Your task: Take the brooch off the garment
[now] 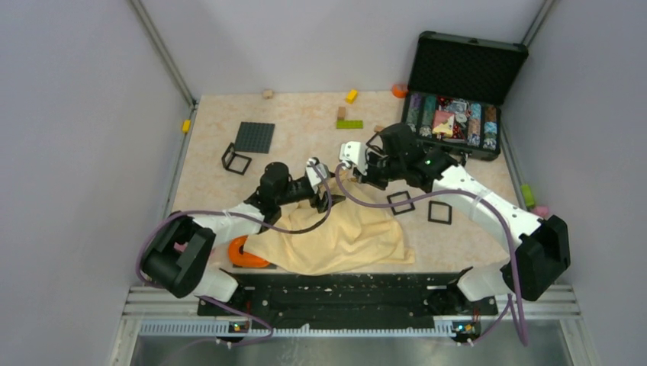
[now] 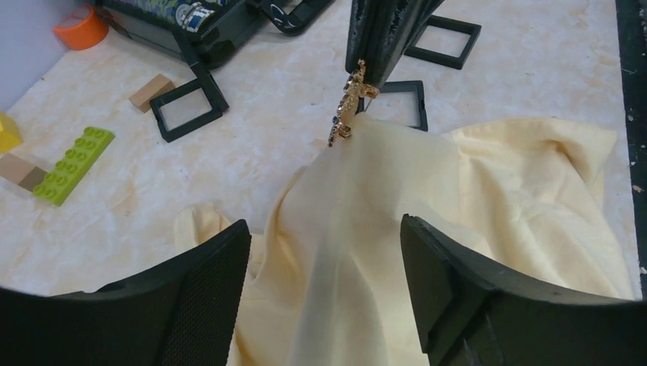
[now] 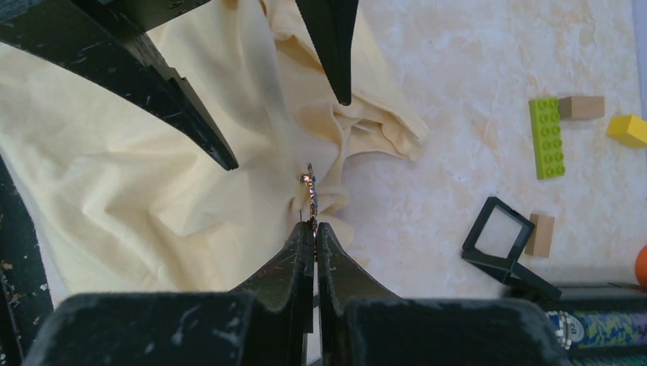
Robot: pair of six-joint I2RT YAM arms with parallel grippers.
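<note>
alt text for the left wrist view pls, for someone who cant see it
The right gripper, jaws shut, pinches the gold brooch, holding up a peak of the yellow garment. The left gripper, jaws open, frames the fabric in the foreground; black square frames and a green brick lie beyond.

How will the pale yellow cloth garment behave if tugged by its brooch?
Probably floppy: the pale yellow cloth garment rises to a tented peak at the gold brooch and lies in soft folds elsewhere. Likely light, so it may trail along unless held.
</note>
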